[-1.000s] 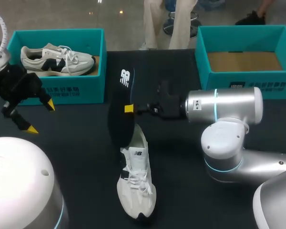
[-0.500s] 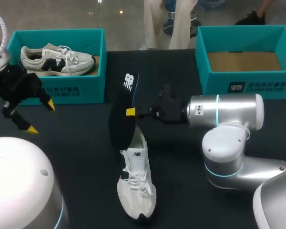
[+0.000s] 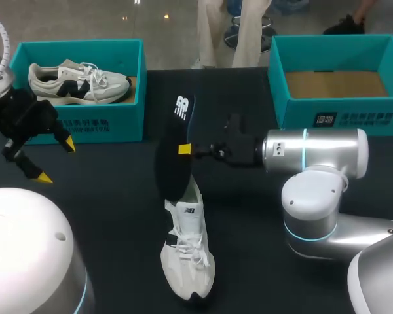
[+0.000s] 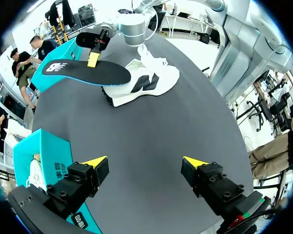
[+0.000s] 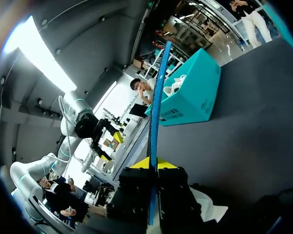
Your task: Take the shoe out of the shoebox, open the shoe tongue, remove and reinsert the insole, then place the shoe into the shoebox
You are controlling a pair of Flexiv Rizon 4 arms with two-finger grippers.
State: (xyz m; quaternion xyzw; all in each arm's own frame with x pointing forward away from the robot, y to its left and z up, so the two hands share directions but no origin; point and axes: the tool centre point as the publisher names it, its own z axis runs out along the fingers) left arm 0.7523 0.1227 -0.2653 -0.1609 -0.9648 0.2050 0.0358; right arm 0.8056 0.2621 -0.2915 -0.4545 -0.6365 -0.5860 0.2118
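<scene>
Reinsertion is judged to be in hand: the long black foam insole with a blue edge is clamped between the yellow tips of the right gripper, tilted, its lower end just over the heel of the white lace-up sneaker on the black table. Next, that end must be guided into the shoe's opening. The left gripper is spread empty, well apart.

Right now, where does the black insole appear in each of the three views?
Head view: the insole is in the middle, broad face to the camera above the white shoe, pinched by the right gripper.
Left wrist view: the insole is far ahead of the open left gripper, over the white shoe.
Right wrist view: the insole is edge-on between its own fingers.
Shared landmark: the teal shoebox holding the other shoe.
</scene>
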